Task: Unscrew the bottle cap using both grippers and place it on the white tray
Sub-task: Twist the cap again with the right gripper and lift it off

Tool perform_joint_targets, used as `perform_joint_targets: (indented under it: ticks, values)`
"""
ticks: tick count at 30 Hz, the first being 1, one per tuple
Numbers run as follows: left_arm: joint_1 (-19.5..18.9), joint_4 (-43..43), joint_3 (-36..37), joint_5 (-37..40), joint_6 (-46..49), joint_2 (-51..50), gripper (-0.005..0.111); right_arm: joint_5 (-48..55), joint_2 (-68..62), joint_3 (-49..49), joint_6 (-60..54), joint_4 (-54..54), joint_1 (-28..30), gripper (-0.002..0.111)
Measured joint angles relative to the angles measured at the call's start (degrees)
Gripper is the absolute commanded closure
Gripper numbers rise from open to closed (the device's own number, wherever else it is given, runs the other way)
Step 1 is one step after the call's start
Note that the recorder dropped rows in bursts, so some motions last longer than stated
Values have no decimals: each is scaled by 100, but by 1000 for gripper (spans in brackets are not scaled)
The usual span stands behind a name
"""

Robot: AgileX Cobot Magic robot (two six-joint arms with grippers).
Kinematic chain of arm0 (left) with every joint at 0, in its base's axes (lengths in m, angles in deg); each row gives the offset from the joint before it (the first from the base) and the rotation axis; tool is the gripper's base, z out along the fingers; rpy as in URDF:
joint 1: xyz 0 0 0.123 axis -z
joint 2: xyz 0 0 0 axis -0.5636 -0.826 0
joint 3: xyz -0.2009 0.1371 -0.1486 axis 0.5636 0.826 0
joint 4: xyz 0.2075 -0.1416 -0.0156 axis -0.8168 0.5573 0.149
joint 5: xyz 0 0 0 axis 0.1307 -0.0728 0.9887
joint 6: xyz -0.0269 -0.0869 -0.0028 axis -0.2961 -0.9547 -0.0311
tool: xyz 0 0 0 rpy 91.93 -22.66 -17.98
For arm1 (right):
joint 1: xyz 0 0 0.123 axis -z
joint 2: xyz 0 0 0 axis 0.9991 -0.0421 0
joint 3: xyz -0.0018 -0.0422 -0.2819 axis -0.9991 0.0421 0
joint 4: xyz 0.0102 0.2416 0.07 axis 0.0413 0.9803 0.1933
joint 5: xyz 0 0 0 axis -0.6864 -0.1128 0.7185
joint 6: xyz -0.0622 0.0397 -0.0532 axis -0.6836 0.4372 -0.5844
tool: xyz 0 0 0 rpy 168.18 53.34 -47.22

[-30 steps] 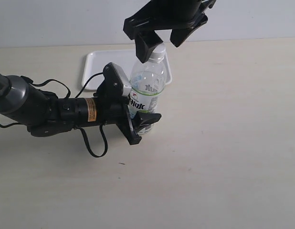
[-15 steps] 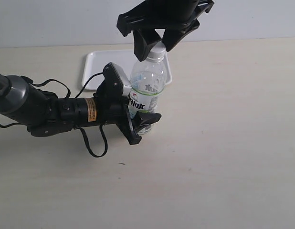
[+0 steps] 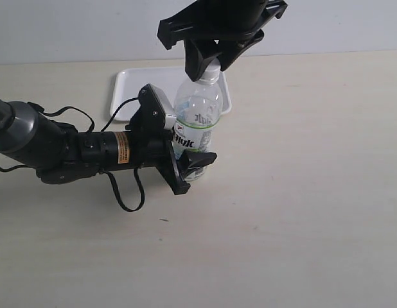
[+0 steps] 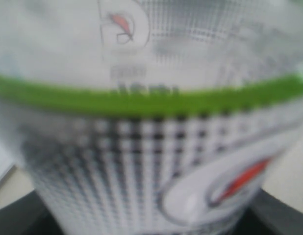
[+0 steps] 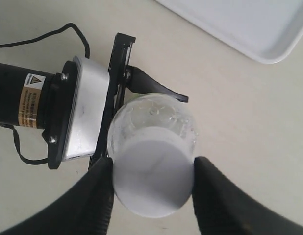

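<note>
The clear bottle stands upright on the table, its white-green label filling the blurred left wrist view. My left gripper is shut on the bottle's lower body from the left. From above, my right gripper has both black fingers pressed against the sides of the white bottle cap, which sits on the neck. The cap is mostly hidden by the fingers in the exterior view. The white tray lies behind the bottle.
The left arm's grey body and its cables lie across the table to the left of the bottle. The tray's corner shows beyond the bottle in the right wrist view. Bare table extends to the right and front.
My right gripper stayed over the bottle's top and shut its fingers onto the cap. The left gripper and the bottle stayed where they were.
</note>
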Motion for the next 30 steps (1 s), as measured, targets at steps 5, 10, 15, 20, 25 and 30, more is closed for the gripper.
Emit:
perform_joint_targets:
  ticks: [5,10,15,20,25,30]
  values:
    - [0,0,0,0,0,0,107,0,0,0,-320,0,0,108]
    - [0,0,0,0,0,0,107,21,0,0,-2614,11,0,108]
    - [0,-11,0,0,13,0,107,53,0,0,-5776,23,0,108]
    - [0,-23,0,0,25,0,107,-11,0,0,-8110,33,0,108]
    - [0,2,0,0,-10,0,107,-102,0,0,-9807,21,10,108]
    - [0,2,0,0,-22,0,107,-136,0,0,-10821,21,10,108]
